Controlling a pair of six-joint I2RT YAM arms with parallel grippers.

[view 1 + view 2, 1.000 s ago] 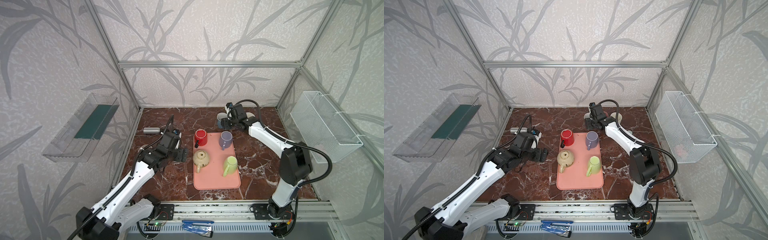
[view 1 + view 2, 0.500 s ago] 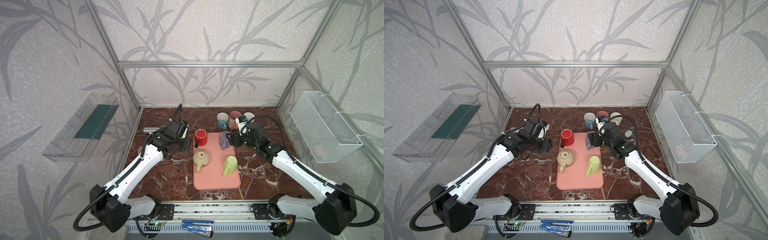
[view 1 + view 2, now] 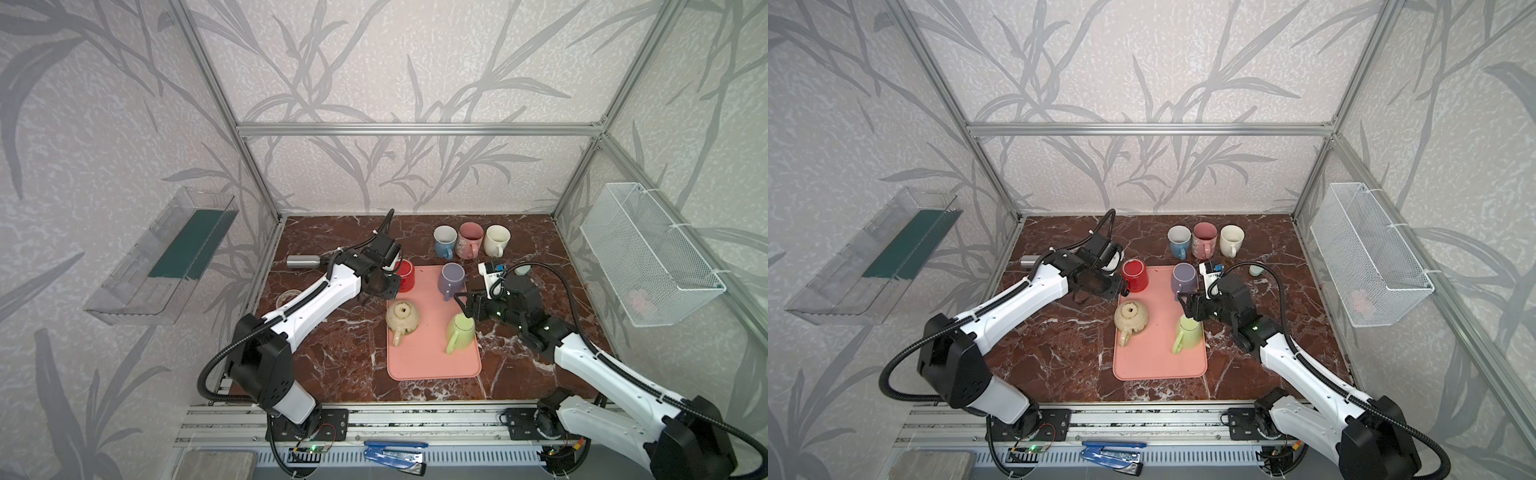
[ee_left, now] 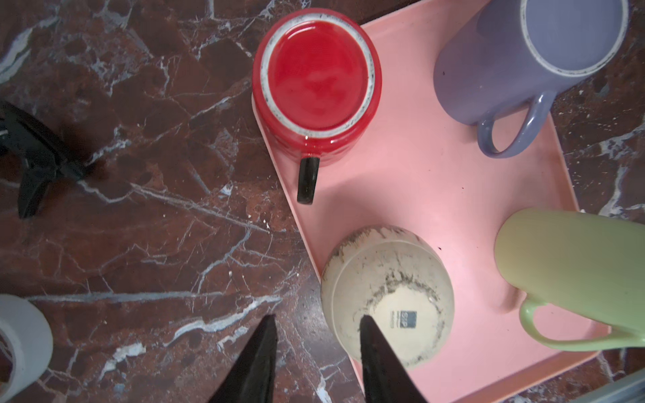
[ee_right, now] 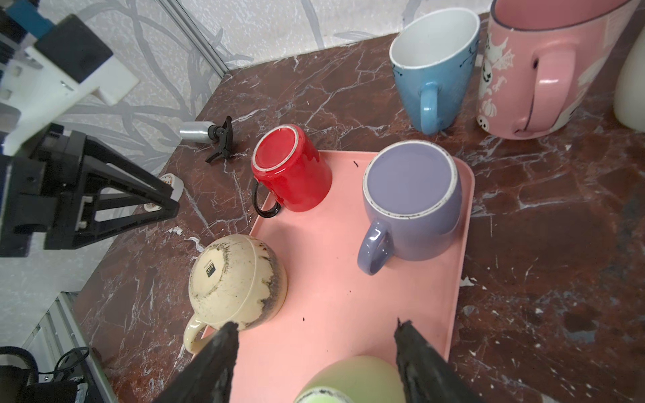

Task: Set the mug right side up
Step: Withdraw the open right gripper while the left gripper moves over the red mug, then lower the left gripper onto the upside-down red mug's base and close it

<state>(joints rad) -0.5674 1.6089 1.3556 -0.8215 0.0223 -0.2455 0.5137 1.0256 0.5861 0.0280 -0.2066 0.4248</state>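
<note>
1. The right claw [image 5: 316,323] is held with its jaws wide apart, gripping nothing, just above the green mug [image 3: 460,330].
2. The left claw [image 4: 317,316] is seen with a narrower gap, also empty, with one fingertip over the base of the beige mug [image 4: 387,296].
3. Both mugs are set upside down on the pink tray [image 3: 432,368], as are the red mug [image 4: 317,80] and the purple mug [image 5: 412,195].
4. The tray is laid on the marble desk [image 3: 340,353], and three upright mugs [image 3: 470,240] are lined up behind it.
</note>
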